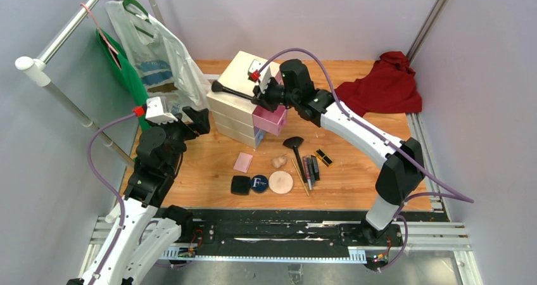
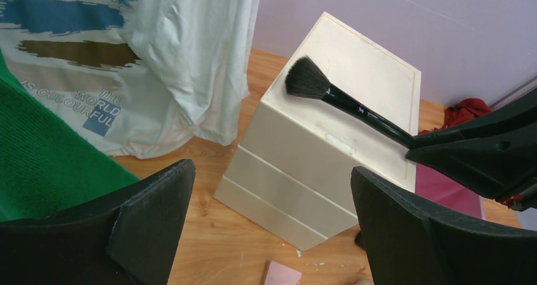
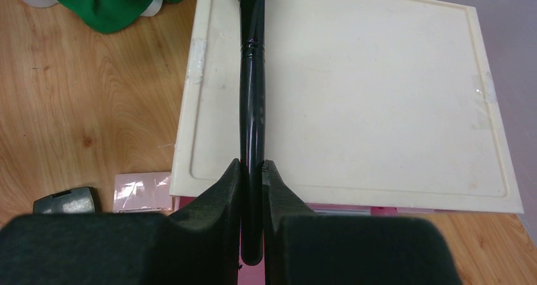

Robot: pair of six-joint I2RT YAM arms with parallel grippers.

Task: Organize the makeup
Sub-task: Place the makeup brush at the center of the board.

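Black brush [image 3: 252, 76] clamped in right tool [image 3: 252, 168] — bristles at cream chest [image 3: 380, 95] edge, left tool [image 2: 271, 174] wide open, empty.

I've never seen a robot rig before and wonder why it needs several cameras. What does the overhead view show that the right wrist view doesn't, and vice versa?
Only the overhead view shows the open left gripper, the round navy compact, the beige puff and the red cloth.

Only the right wrist view shows, close up, the right gripper pinching the black brush by its handle, and the tape strips on the cream chest.

Both views show that brush held over the chest top, and the pink square on the table.
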